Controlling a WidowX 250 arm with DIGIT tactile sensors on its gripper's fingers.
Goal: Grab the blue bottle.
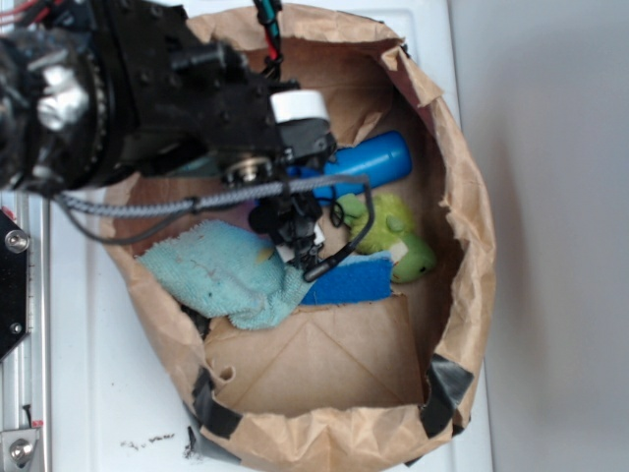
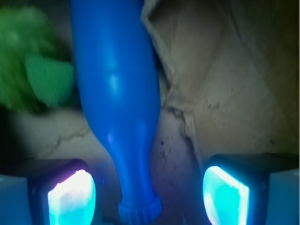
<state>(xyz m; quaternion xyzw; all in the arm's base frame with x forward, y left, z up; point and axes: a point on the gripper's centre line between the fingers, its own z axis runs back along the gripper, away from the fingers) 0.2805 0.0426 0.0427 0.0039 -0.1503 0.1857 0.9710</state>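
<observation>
The blue bottle (image 1: 371, 159) lies on its side on the floor of a brown paper bag (image 1: 462, 197), toward the bag's far wall. In the exterior view only its wide body shows; the neck end runs under the arm. Just beside it sits a green plush toy (image 1: 388, 231), with a flat blue sponge (image 1: 346, 282) and a light teal cloth (image 1: 231, 270) nearer the middle of the bag.

The gripper (image 2: 147, 194) hangs inside the bag directly over the bottle's neck end. Its jaws stand wide apart; neither pad (image 2: 71, 197) touches the plastic. In the wrist view the bottle (image 2: 117, 93) runs lengthwise away from the gripper, cap nearest the camera, body widening farther off, and its long axis crosses the line between the two pads at about a right angle. The narrow neck sits between the pads, somewhat nearer the one on the left of that view, with open space on both sides.

Judgement: the alignment suits a pinch across the neck. Height above the bottle cannot be told from these views. The neck is smooth and tapered, so a closure there may slip toward the cap; a small shift toward the body would give a fuller hold. The plush toy (image 2: 33, 70) is near the body on one side and could be snagged.
</observation>
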